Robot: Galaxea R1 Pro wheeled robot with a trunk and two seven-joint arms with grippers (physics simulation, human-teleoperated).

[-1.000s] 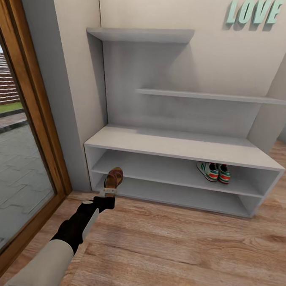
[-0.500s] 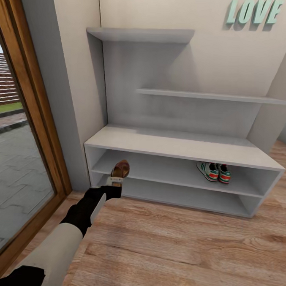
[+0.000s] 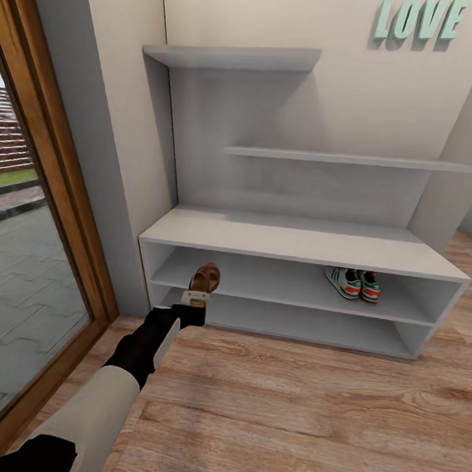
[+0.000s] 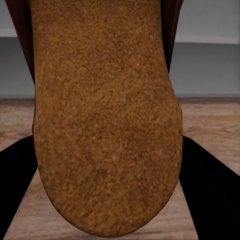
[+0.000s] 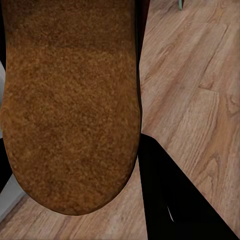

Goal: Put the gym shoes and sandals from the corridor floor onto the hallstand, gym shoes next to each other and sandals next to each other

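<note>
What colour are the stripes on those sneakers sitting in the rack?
Teal-green stripes on the cream-white gym shoes, with red-orange patches; the head view shows them best.

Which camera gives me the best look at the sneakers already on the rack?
The head view: the sneakers sit side by side on the rack's upper open tier, toward its right end. The left wrist view shows a sandal sole up close, and the right wrist view another sandal sole.
</note>
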